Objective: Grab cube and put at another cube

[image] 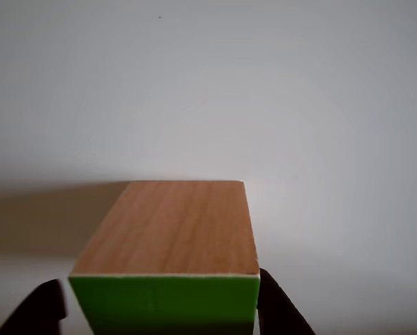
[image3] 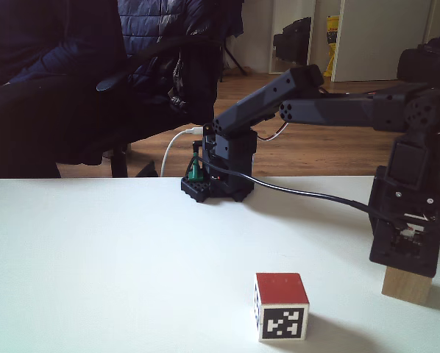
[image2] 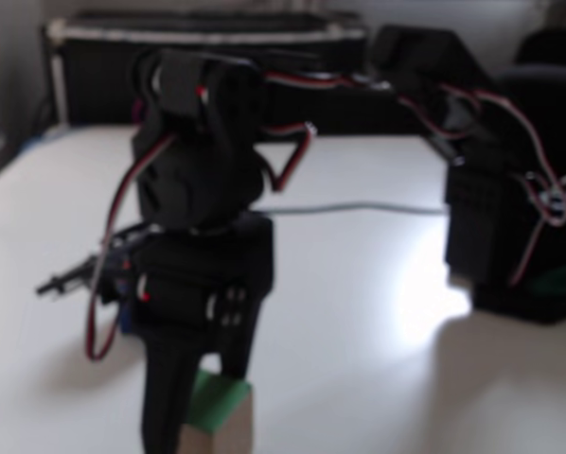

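The cube (image: 168,248) sits on the table (image: 208,91) between the gripper's (image: 160,303) jaws, which flank it; whether they grip yet, I cannot tell. Grasping step; next, lift toward the marker cube (image3: 281,306).

The arm reaches out level, wrist bent down, tool (image: 160,307) jaws closing.

Green-faced wooden cube (image3: 407,286) prob. on table, right; marker cube (image3: 281,306) w/ red top, left.
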Robot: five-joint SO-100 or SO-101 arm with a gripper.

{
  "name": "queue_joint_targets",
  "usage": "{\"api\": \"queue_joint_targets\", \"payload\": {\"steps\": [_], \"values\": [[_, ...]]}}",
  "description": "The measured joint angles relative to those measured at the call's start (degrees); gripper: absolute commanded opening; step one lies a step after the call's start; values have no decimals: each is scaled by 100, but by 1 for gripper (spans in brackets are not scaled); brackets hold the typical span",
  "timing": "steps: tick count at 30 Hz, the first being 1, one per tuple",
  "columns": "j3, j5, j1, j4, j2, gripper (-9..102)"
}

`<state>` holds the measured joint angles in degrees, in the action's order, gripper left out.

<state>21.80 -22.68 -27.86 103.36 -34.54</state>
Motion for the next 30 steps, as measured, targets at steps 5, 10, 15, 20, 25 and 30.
{"api": "queue_joint_targets", "payload": {"steps": [5, 10, 15, 20, 25, 30], "values": [[0, -26, 0, 0, 0, 24], [0, -18, 62, 9, 0, 13], [0, 105, 114, 9, 0, 11], [308, 369, 114, -35, -360, 9], [1125, 765, 264, -26, -1608, 9], [1960, 984, 694, 0, -3041, 10]]}}
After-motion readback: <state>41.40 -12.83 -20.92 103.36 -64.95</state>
